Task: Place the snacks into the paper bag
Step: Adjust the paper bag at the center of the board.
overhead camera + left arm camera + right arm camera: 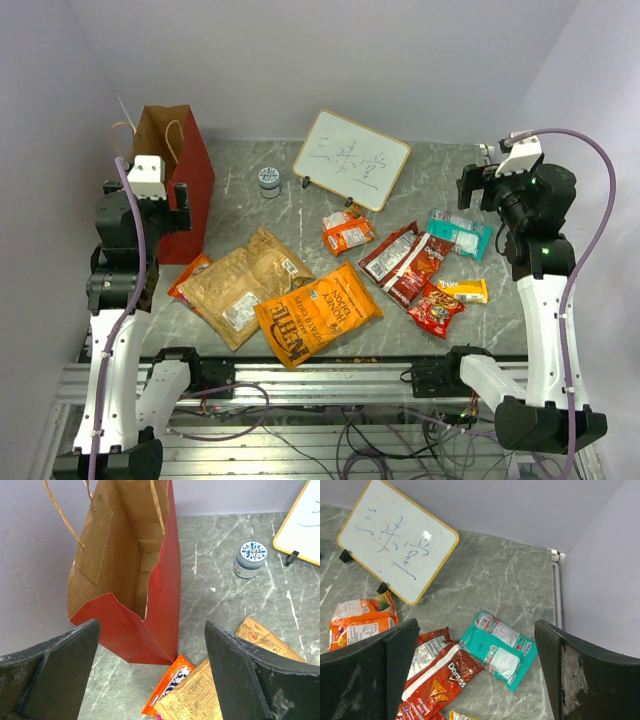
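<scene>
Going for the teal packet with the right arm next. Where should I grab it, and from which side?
Come straight down: the teal packet lies flat on the table, so nothing offers a side grip. Pinch across its short width near the end away from the red Doritos bag, where bare table flanks both long edges. The open right gripper looks wide enough.

Small orange packet [187,277] largely hidden beneath tan chip bag [245,285]; scrawl on whiteboard [350,160] illegible.
</scene>
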Controlling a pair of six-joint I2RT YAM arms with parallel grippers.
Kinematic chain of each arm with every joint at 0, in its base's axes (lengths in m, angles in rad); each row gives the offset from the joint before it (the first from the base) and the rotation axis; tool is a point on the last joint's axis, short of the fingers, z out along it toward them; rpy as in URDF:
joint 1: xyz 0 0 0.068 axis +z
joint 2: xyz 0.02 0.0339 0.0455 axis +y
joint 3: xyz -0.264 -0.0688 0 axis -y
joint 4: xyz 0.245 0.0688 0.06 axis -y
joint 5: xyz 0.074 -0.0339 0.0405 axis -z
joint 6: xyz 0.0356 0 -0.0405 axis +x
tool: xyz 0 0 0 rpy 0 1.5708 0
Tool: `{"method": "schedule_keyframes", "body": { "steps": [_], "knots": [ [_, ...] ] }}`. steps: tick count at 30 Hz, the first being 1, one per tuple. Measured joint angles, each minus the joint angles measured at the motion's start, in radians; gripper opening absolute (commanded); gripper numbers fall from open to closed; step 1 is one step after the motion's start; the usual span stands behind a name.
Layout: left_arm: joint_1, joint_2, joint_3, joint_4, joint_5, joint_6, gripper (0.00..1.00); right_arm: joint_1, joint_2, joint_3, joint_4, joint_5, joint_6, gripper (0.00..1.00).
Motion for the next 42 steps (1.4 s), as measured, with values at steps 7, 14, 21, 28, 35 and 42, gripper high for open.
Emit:
{"method": "schedule_keyframes", "body": {
  "steps": [7, 14, 21, 28, 35, 42],
  "knots": [
    [0.008, -0.012, -0.039, 0.032, 0.017, 0.018, 0.96, -0.014, 0.000, -0.021, 0.000, -0.055, 0.012, 1.00],
    [0.014, -0.023, -0.046, 0.053, 0.027, 0.033, 0.96, -0.011, 0.000, -0.036, 0.001, -0.086, 0.019, 1.00],
    [0.020, -0.030, -0.045, 0.066, 0.007, 0.033, 0.96, 0.017, 0.009, -0.052, 0.011, -0.085, 0.016, 1.00],
    [0.023, -0.008, -0.006, 0.058, -0.040, 0.038, 0.96, 0.054, 0.047, -0.100, 0.035, -0.117, -0.019, 1.00],
    [0.089, 0.089, 0.137, 0.012, -0.059, 0.000, 0.96, 0.064, 0.052, -0.249, 0.122, -0.198, -0.035, 1.00],
    [0.179, 0.269, 0.315, -0.059, 0.004, -0.036, 0.97, 0.064, 0.047, -0.300, 0.135, -0.229, -0.041, 1.00]
  ]
}}
